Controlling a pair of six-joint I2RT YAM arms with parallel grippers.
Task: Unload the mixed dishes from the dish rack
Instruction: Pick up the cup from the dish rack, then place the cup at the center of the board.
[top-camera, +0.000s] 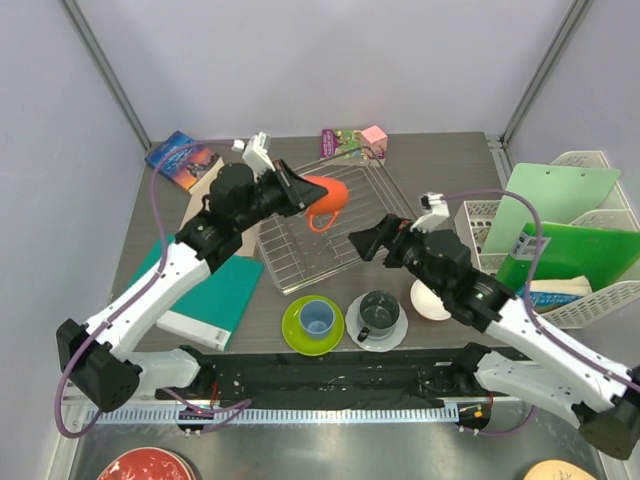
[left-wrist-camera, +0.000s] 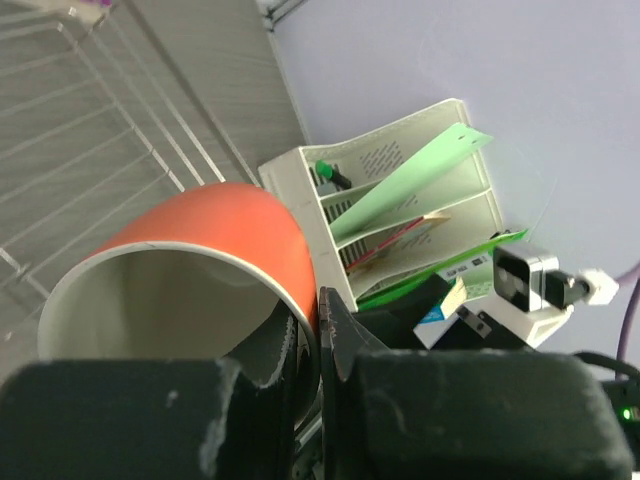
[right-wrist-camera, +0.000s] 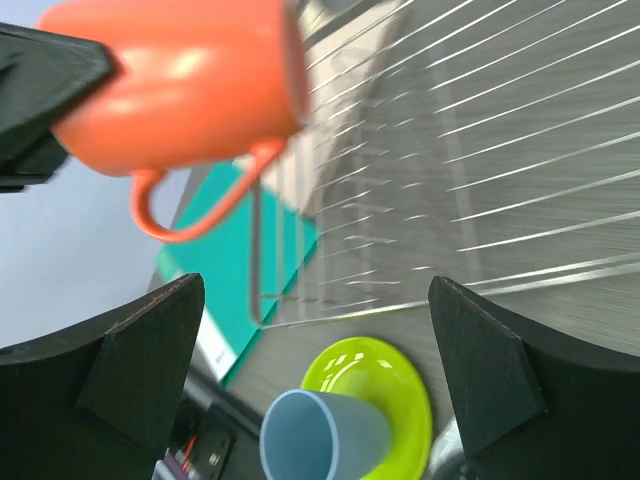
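Observation:
My left gripper (top-camera: 298, 190) is shut on the rim of the orange mug (top-camera: 327, 199) and holds it on its side above the silver wire dish rack (top-camera: 330, 228); the mug also shows in the left wrist view (left-wrist-camera: 190, 270) and the right wrist view (right-wrist-camera: 180, 80). My right gripper (top-camera: 368, 243) is open and empty, beside the rack's right front corner. In front of the rack stand a light blue cup (top-camera: 317, 319) on a lime-green plate (top-camera: 296, 335), a dark grey mug (top-camera: 378, 311) on a pale plate (top-camera: 392, 340), and a white bowl (top-camera: 428, 300).
A teal notebook (top-camera: 215, 290) lies left of the rack. White lattice baskets (top-camera: 590, 240) with green folders stand at the right. A blue booklet (top-camera: 182, 158) and a pink box (top-camera: 373, 140) lie at the back. A black strip (top-camera: 340, 380) runs along the near edge.

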